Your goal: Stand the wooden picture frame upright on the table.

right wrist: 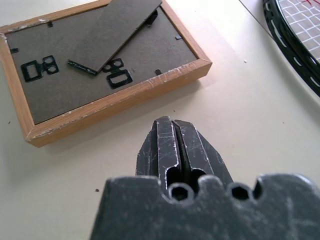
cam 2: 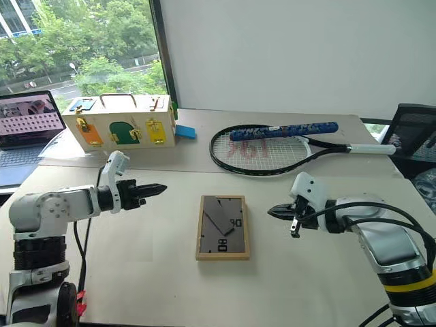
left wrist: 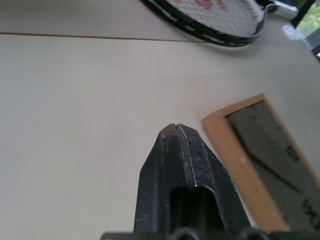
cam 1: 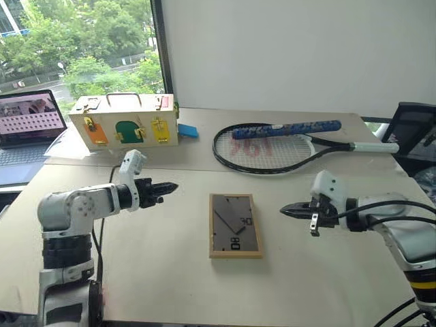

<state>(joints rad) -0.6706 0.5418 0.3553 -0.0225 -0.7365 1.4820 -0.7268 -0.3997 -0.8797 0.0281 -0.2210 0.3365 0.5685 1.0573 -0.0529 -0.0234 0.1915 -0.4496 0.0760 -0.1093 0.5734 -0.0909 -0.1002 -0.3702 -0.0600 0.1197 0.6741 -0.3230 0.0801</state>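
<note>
The frame (cam 1: 235, 225) is seen lying flat, grey backing up, on the table (cam 1: 150, 272), well inside every table edge. Bare tabletop is left on all its sides. It is flanked by the left gripper (cam 1: 169, 187) and the right gripper (cam 1: 286, 210), both held above the surface, apart from it, with fingers pressed together on nothing. Farther back, a racket (cam 1: 272, 146) and a latched box (cam 1: 126, 122) are set. A laptop (cam 1: 27, 119), a window and a white wall are seen behind.

"08" on wooden picture frame (right wrist: 105, 70) backing
</note>
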